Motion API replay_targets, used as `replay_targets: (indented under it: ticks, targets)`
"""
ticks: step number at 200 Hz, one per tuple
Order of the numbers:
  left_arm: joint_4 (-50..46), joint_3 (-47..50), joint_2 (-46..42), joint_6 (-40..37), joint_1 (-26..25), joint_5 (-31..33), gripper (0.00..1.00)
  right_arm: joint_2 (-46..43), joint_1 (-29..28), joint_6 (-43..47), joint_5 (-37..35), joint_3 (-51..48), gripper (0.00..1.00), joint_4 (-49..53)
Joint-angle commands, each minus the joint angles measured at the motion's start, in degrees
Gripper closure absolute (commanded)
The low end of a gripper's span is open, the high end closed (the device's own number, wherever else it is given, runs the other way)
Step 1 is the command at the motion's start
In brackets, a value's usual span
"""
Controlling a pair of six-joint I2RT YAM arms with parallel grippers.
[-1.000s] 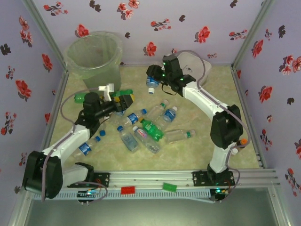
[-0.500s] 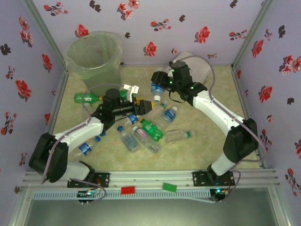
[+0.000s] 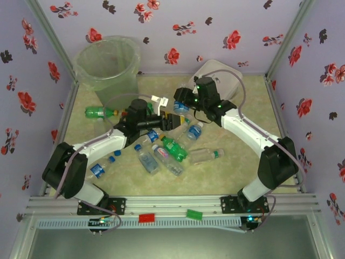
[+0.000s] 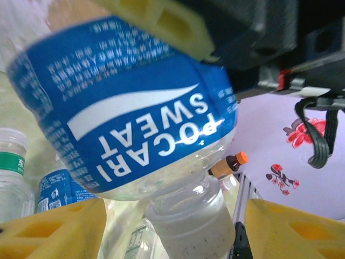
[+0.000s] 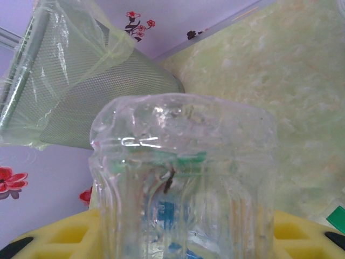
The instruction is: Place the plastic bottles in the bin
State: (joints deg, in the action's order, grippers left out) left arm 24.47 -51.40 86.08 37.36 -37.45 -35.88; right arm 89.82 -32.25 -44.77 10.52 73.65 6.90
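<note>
My right gripper (image 3: 182,102) is shut on a clear plastic bottle with a blue Pocari Sweat label (image 4: 129,108) and holds it above the table's middle. In the right wrist view the bottle's clear base (image 5: 183,178) sits between the yellow fingers (image 5: 48,237). My left gripper (image 3: 173,121) is open, just below and in front of it. Its yellow fingers (image 4: 54,232) stand either side of that bottle's white cap (image 4: 191,221), with gaps on both sides. Several more plastic bottles (image 3: 173,147) lie on the table. The pale-green bin (image 3: 108,65) stands at the back left.
A green bottle (image 3: 99,112) lies near the left wall below the bin. A white lidded box (image 3: 223,81) sits at the back, behind the right arm. A small orange-capped bottle (image 4: 229,164) stands by the right rail. The bin (image 5: 81,91) lies ahead of the right wrist.
My left arm swung right, toward the bottle in my right gripper, and its jaws narrowed around the cap. The right gripper came nearer with its bottle.
</note>
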Motion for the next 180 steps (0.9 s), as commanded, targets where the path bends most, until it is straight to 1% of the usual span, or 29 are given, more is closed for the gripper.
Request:
replay_targets:
  ticks: [1, 8, 18, 24, 40, 61, 66, 77, 90, 102, 121, 139, 151, 170, 180]
  targets:
    - [1.86, -1.23, 0.88, 0.93, -0.6, -1.21, 0.32, -1.42, -0.52, -0.53, 0.01, -0.26, 0.5, -3.5]
    - [2.07, -1.4, 1.18, 1.3, -0.65, -1.2, 0.33, -1.22, -0.68, -0.64, 0.13, -0.09, 0.51, -3.73]
    - [2.07, -1.68, 1.41, 1.56, -0.61, -1.21, 0.38, -0.98, -0.93, -0.71, 0.13, 0.0, 0.51, -3.9]
    - [2.08, -1.93, 1.6, 1.63, -0.6, -1.21, 0.44, -0.9, -1.05, -0.62, -0.06, -0.03, 0.51, -3.86]
    - [2.07, -2.3, 1.82, 1.67, -0.62, -1.17, 0.65, -0.79, -1.07, -0.18, -0.63, -0.26, 0.5, -4.05]
    - [0.92, -2.26, 1.7, 1.49, -0.61, -1.21, 0.79, -0.03, -0.97, 0.93, -0.65, 0.28, 0.47, -4.01]
    - [0.64, -2.22, 1.71, 1.48, -0.6, -1.21, 0.81, 0.24, -0.96, 1.13, -0.32, 0.63, 0.44, -4.1]
    - [0.33, -2.05, 1.68, 1.53, -0.61, -1.21, 0.82, 0.78, -0.97, 1.39, 0.3, 1.28, 0.32, -4.18]
    - [0.32, -1.82, 1.82, 2.05, -0.52, -1.13, 0.86, 1.21, -0.97, 2.02, 0.3, 1.97, 0.16, -4.17]
    - [0.69, -1.37, 1.81, 2.83, -0.28, -0.95, 0.87, 0.94, -0.82, 2.66, -0.42, 2.53, 0.01, -3.82]
    - [0.69, -0.55, 1.16, 3.67, 0.1, -0.23, 0.86, -0.28, -0.08, 3.36, -1.65, 2.64, 0.0, -3.14]
    - [-1.86, -0.13, -0.14, 3.23, 0.51, 1.66, 0.87, -2.38, 1.12, 4.35, -3.63, 2.48, 0.0, -1.13]
    - [-5.2, -0.47, -1.3, 2.34, 0.88, 3.61, 0.93, -4.11, 2.21, 4.96, -5.44, 1.73, 0.0, 0.35]
    - [-12.17, -2.32, -3.5, 0.34, 1.66, 7.09, 0.94, -7.35, 4.06, 5.88, -7.49, -0.78, 0.0, 1.34]
    - [-15.89, -3.56, -4.99, -0.48, 2.06, 9.1, 0.98, -9.18, 4.91, 6.48, -8.46, -2.28, 0.0, 1.6]
